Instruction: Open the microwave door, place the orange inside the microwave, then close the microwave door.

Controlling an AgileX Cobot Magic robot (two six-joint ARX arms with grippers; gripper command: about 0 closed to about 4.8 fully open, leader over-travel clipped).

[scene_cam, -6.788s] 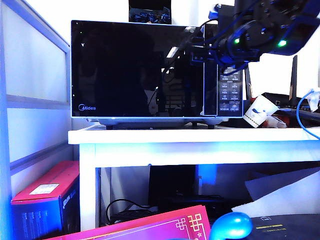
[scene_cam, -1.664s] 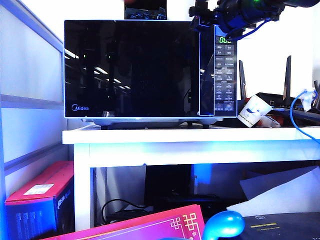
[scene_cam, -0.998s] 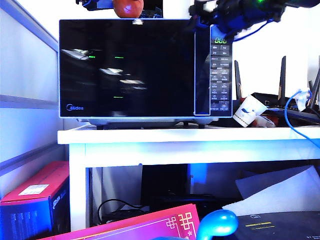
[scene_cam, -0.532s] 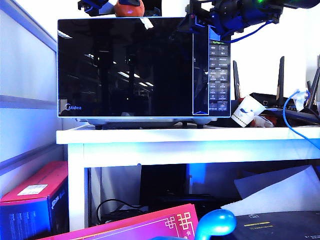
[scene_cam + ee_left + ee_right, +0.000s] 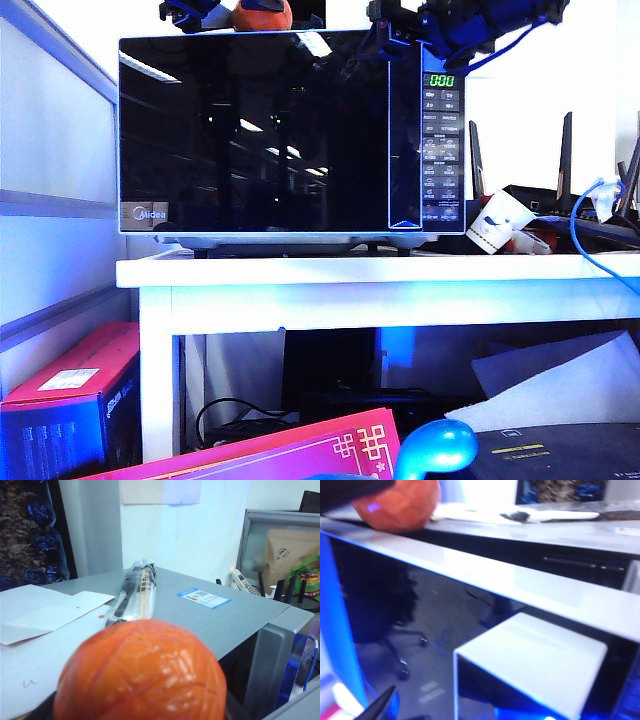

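Orange [image 5: 140,672] held in left fingers [image 5: 200,12] atop microwave [image 5: 290,135], right fingers' [image 5: 385,35] spread unclear, paper cup [image 5: 500,222] beside it.

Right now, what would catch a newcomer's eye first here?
The big glossy black microwave door, slightly ajar, fills the white table. Above the microwave's top, the left gripper holds the orange. The right gripper hangs at the door's upper right corner.

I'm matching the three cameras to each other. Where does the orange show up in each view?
Exterior view: the orange is at the top edge, above the microwave, left of middle.
Left wrist view: it fills the lower foreground, close to the lens.
Right wrist view: it sits in the upper left corner.
Shared landmark: the microwave's grey top panel.
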